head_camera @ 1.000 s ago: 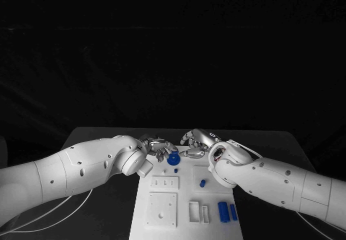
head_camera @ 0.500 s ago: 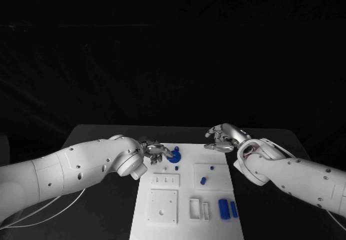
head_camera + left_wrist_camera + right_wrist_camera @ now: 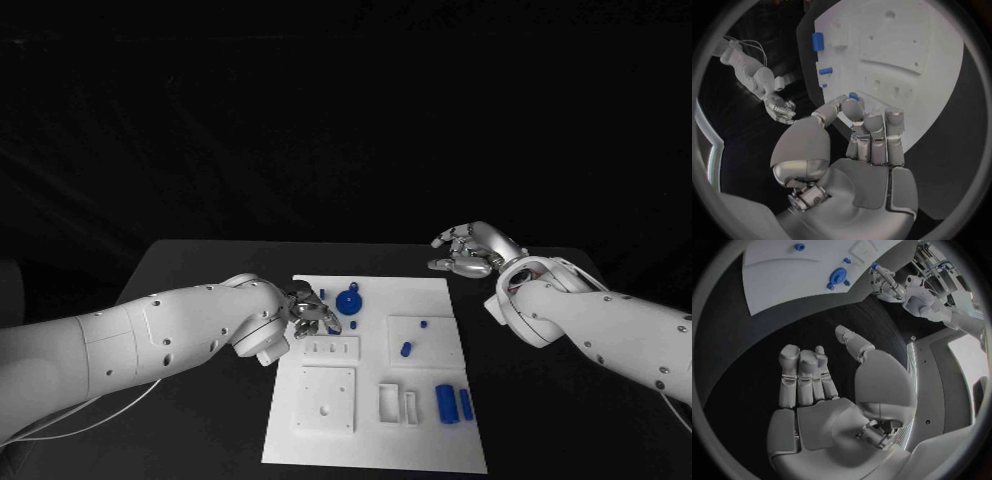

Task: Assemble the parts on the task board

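Head view: the left hand (image 3: 312, 312) was poised at the task board (image 3: 433, 440) beside the round blue part (image 3: 349, 300); whether a part was pinched could not be told.
Left wrist view: a small blue part (image 3: 853, 95) was seen at its fingertips (image 3: 856, 107), seemingly for seating.
Right wrist view: the right hand (image 3: 826, 390) was held off the board, fingers apart and empty, presumably to give room.

Task board (image 3: 378, 440) lay at the middle of the table (image 3: 202, 262), long side running away from the robot. Round part (image 3: 349, 300) sat on the board's far end; small part (image 3: 405, 349) nearer, toward the right; 2 parts lying (image 3: 454, 402) side by side at the near right. Left hand (image 3: 310, 311) was over the far left edge; right hand (image 3: 470, 250) hung beyond the far right corner, off the board.
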You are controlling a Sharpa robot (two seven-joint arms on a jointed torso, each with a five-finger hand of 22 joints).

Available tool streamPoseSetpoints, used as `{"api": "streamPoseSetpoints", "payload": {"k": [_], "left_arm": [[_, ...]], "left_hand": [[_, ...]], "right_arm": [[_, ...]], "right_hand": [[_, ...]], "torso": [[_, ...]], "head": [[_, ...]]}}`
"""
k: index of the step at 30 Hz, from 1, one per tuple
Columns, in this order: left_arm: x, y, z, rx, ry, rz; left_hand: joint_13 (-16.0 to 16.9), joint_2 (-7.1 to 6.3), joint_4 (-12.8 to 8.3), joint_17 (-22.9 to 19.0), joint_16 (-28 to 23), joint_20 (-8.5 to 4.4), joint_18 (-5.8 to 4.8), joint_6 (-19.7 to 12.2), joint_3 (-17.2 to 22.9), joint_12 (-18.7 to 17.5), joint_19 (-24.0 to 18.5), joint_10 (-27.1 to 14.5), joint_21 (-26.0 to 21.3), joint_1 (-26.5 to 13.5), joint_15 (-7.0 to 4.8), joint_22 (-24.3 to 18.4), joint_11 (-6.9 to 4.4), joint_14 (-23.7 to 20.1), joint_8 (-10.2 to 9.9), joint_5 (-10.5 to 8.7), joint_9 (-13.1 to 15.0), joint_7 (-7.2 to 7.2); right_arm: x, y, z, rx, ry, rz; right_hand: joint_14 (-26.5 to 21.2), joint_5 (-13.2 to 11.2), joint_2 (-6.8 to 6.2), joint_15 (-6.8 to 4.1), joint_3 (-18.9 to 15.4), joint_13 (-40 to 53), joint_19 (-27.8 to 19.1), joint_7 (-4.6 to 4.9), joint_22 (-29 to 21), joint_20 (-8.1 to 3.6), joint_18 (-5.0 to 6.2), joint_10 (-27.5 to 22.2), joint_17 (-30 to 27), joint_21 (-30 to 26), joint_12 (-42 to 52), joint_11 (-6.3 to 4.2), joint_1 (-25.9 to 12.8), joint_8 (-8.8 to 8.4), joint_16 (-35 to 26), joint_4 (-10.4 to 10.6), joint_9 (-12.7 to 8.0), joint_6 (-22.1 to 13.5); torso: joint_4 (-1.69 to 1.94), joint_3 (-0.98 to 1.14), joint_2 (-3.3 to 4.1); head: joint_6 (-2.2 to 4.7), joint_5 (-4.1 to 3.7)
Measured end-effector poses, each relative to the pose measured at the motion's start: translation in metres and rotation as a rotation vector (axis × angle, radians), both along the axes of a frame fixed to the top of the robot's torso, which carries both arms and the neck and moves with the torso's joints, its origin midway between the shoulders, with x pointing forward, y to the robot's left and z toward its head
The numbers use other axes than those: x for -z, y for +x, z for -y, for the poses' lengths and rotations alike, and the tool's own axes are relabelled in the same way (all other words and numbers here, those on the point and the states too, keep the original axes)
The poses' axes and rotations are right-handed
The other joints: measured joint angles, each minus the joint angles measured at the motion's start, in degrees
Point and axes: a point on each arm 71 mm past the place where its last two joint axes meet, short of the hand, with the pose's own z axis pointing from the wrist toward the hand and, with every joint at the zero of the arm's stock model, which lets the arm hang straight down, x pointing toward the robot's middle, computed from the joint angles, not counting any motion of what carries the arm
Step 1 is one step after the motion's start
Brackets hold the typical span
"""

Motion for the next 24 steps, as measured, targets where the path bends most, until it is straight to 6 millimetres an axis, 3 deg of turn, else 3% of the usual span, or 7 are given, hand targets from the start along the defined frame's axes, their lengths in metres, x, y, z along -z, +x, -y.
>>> {"api": "streamPoseSetpoints", "payload": {"k": [6,24], "left_arm": [[0.012,-0.002,0.001,0.005,0.033,-0.008],[0.022,-0.001,0.003,0.047,0.12,0.041]], "left_hand": [[0.52,0.4,0.0,0.05,0.88,-0.02,0.0,0.0,-0.01,1.34,0.43,-0.02,0.0,-0.4,-0.01,0.0,0.0,0.01,0.0,0.56,0.0,0.0],[1.32,1.0,-0.01,0.16,2.66,-0.29,0.0,0.0,-0.17,4.07,0.95,-0.16,0.53,-1.41,-0.27,-0.02,-0.1,-0.09,0.3,1.44,0.0,0.0]], "right_arm": [[-0.002,0.001,-0.004,-0.009,0.018,0.002],[-0.004,0.002,-0.008,-0.019,0.034,0.004]], "right_hand": [[0.0,0.62,0.13,0.0,-0.26,-0.15,-0.01,-0.01,0.0,0.01,0.0,0.0,-0.02,-0.22,0.0,0.0,-0.13,0.0,0.0,0.07,0.0,-0.18],[0.01,1.99,0.35,-0.01,-0.95,-0.62,-0.11,0.02,0.05,0.12,0.0,0.01,-0.11,-0.44,0.01,-0.01,-0.35,0.0,0.0,0.0,0.01,-0.42]], "torso": [[-0.01,0.01,0.01],[-0.06,-0.1,0.09]], "head": [[-0.37,0.05],[-1.18,0.33]]}}
